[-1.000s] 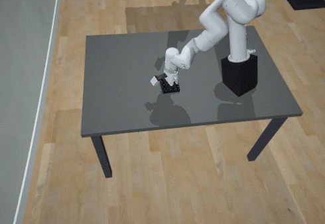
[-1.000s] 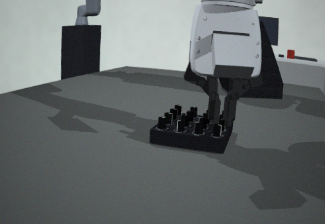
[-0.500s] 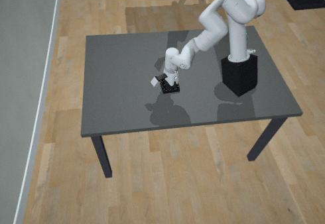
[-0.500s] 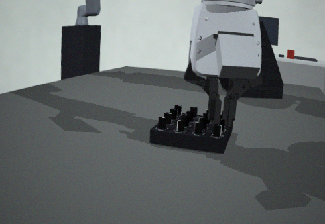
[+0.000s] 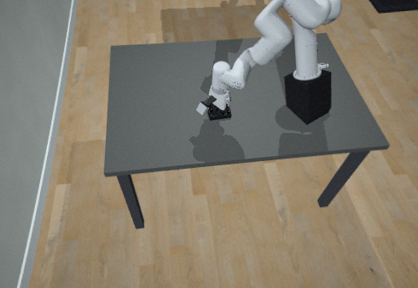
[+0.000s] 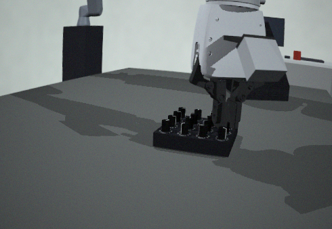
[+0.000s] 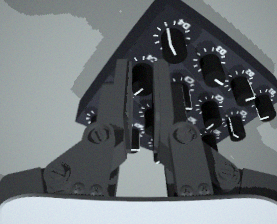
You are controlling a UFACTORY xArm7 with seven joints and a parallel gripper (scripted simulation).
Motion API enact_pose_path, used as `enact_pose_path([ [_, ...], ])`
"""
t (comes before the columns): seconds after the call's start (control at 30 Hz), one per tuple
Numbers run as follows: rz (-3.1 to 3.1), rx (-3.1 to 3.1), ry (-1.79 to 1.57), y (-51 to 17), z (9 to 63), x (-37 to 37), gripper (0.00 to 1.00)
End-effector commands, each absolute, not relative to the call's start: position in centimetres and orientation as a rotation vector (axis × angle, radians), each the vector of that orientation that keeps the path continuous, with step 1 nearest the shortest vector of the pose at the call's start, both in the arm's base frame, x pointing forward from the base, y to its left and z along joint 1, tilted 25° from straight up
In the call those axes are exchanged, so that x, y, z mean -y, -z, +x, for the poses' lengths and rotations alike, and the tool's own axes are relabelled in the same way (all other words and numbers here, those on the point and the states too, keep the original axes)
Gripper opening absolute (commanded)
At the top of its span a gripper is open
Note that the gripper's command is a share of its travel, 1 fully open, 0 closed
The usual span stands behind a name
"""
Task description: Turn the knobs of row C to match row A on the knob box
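The black knob box (image 5: pixel 220 116) (image 6: pixel 190 143) (image 7: pixel 145 36) stands on its feet near the middle of the dark table (image 5: pixel 149 102). Its knobs are black with white lines. My gripper (image 5: pixel 219 107) (image 6: pixel 225 123) (image 7: pixel 142 78) reaches down onto the box, and its two fingers are shut on one knob (image 7: pixel 141 83) near a box edge. The fingers hide only part of that knob and its marks, so I can tell its name, C4. In the wrist view, a big knob (image 7: pixel 170 42) with a clear white line stands just beyond the fingers.
The arm's black pedestal (image 5: pixel 308 95) (image 6: pixel 82 52) stands on the table right of the box. The wrist camera housing (image 6: pixel 251 59) juts out above the box. A white surface with a small red thing (image 6: pixel 297 55) lies far behind.
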State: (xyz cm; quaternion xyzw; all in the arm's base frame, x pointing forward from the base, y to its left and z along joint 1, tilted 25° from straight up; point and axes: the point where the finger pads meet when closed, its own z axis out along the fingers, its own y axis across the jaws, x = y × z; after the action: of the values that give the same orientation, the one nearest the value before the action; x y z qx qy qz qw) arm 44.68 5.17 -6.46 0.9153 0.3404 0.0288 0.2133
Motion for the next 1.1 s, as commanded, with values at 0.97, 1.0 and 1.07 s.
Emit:
enact_pose_path([
  [0.97,2.113,-1.705,0.101,6.37,44.78,-5.26,0.08],
  [1.0,2.107,-1.713,0.103,6.37,44.78,-5.26,0.08],
  [1.07,2.097,-1.725,0.107,6.37,44.78,-5.26,0.08],
])
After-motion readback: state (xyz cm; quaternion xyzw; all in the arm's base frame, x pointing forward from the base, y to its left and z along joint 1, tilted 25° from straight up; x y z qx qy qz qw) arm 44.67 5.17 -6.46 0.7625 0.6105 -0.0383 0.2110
